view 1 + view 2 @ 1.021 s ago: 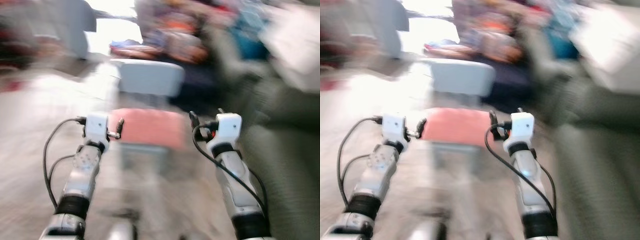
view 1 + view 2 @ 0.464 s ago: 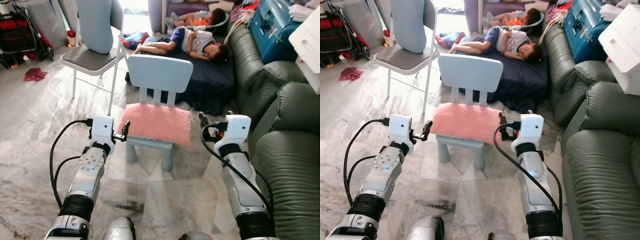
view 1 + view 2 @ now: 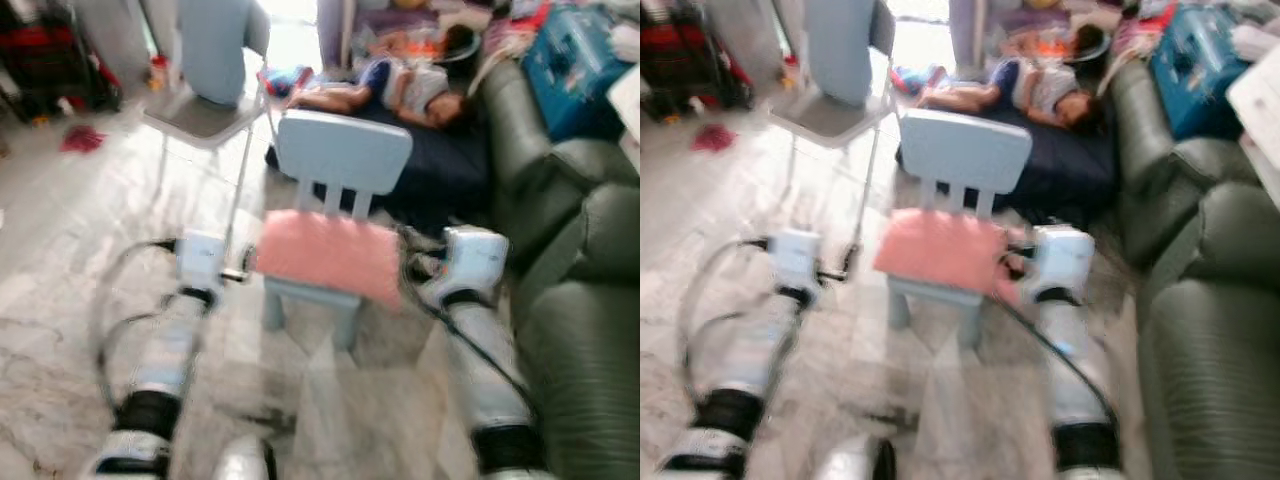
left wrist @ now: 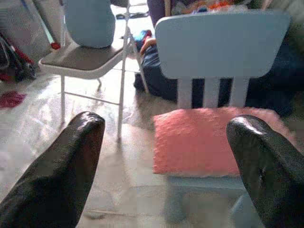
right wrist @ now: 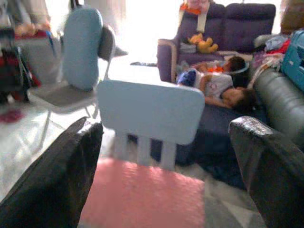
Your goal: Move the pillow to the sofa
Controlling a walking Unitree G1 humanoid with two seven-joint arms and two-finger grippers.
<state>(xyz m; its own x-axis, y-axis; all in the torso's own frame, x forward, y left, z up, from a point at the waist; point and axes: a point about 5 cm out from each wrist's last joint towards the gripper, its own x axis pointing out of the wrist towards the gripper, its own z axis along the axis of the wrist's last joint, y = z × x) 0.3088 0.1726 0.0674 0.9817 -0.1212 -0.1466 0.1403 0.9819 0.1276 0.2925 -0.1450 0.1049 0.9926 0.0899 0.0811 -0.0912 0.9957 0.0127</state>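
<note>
pillow pink, flat on small chair; left gripper, right gripper spread wide, empty.

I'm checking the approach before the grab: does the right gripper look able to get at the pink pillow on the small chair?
Probably yes: the right gripper, fingers open, sits beside the pink pillow on the small chair, with nothing between them.

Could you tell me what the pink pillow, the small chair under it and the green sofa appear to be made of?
Pillow: soft fabric, apparently a nubby plush; its surface looks bumpy and matte.
Chair: probably moulded plastic; smooth, uniform pale blue with rounded edges.
Sofa: leather or faux leather, judging by its dull sheen and puffy creased cushions.
</note>
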